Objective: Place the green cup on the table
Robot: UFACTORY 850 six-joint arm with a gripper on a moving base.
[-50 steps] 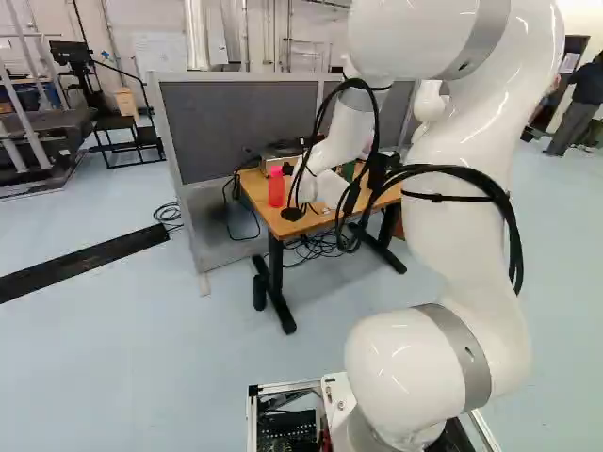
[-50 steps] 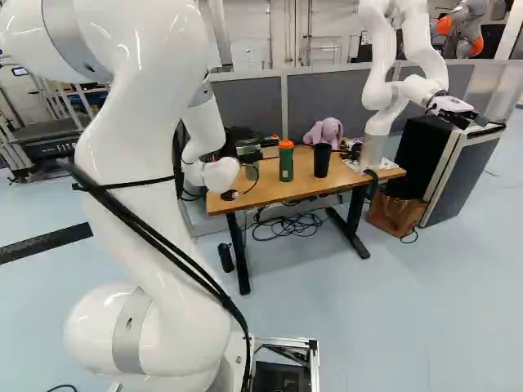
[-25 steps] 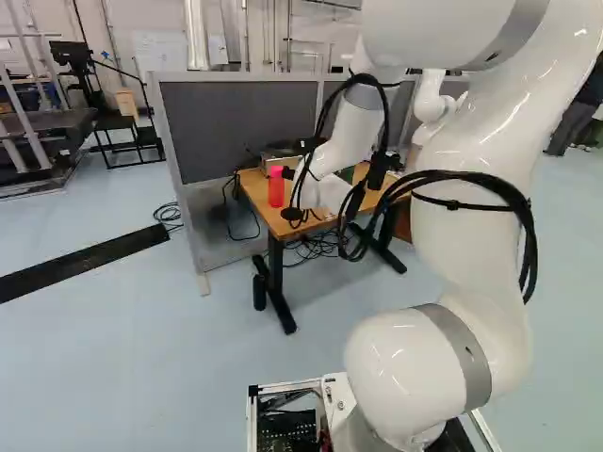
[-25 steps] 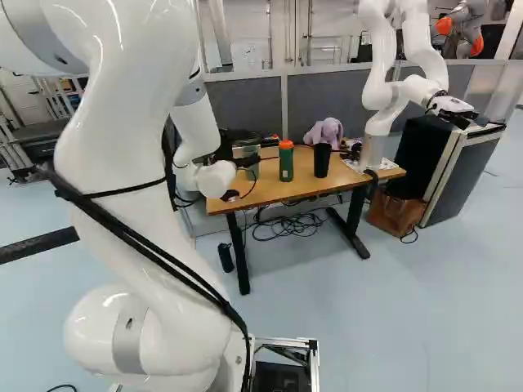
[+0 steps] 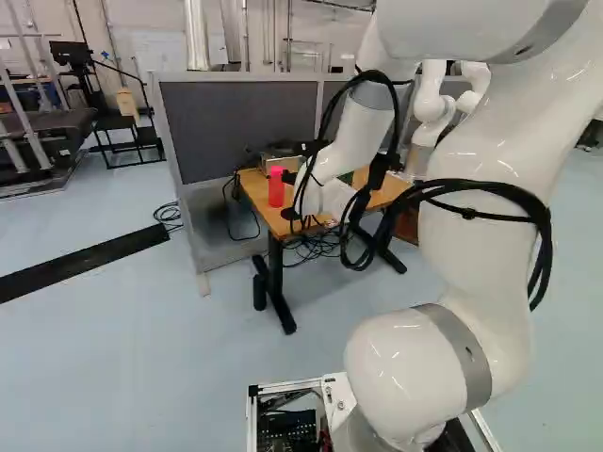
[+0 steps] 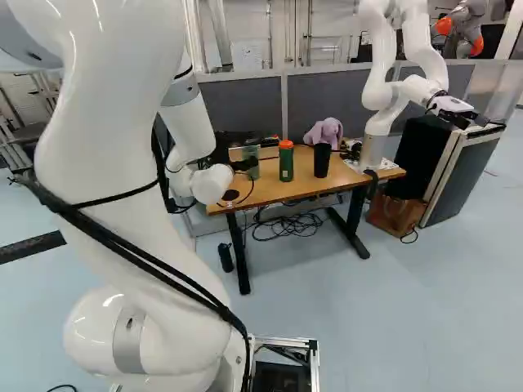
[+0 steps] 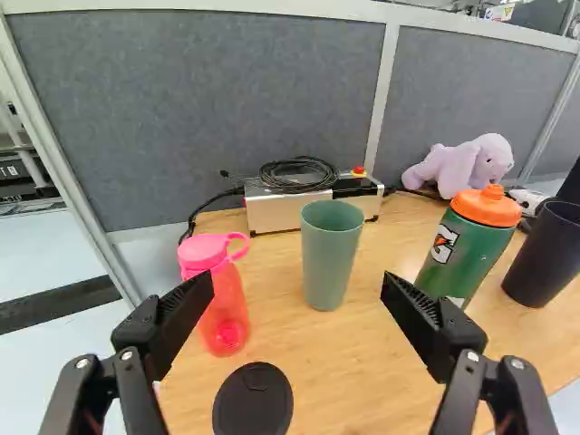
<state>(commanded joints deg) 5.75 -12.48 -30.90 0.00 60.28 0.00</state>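
Light wooden tabletop point(image 7: 335, 385) ahead of me. My black two-fingered tool point(image 7: 297, 285): fingers wide apart, gripping nothing. Tapered matte green cup point(image 7: 328, 258) upright on tabletop, ahead of tool — placing looks done. Next, I judge: back straight off — clear of translucent pink bottle point(image 7: 224, 308).

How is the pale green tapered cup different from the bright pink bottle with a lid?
The pale green tapered cup is open on top; the bright pink bottle wears a pink lid. The lid has a loop; the cup has no handle. Both stand upright on the wooden table.
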